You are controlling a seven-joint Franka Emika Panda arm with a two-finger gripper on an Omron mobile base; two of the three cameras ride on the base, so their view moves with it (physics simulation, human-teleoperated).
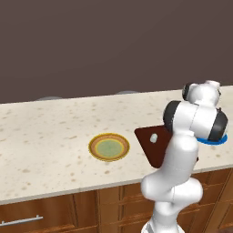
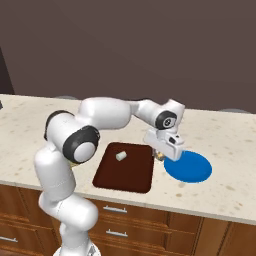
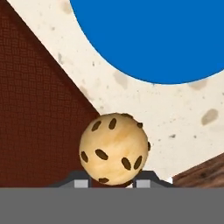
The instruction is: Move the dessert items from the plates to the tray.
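Gripper (image 2: pixel 161 155) low over the counter (image 1: pixel 45 136), pinching a round tan cookie with dark chips (image 3: pixel 113 151) between its two fingertips; the hand view has it sitting right at the jaws. It hangs over the bare strip of counter between the brown tray (image 2: pixel 125 172) and the blue plate (image 2: pixel 189 167), just off the tray's right edge.

My read: this is the carry, second treat on its way across. Next call is a short slide sideways over the tray, then down and let go.

Already on the tray, a small pale lump (image 2: pixel 120 156) sits toward the back left corner, well apart from the hand, so there is plenty of open tray to drop onto. Blue plate looks bare where it can be seen in the hand view.

Further along the counter, on the other side of the tray, the yellow-rimmed plate with the green centre (image 1: pixel 109 147) lies flat and looks bare too.

Nothing stands between hand and tray. One worry: a round cookie could roll once released, so it wants setting down low.
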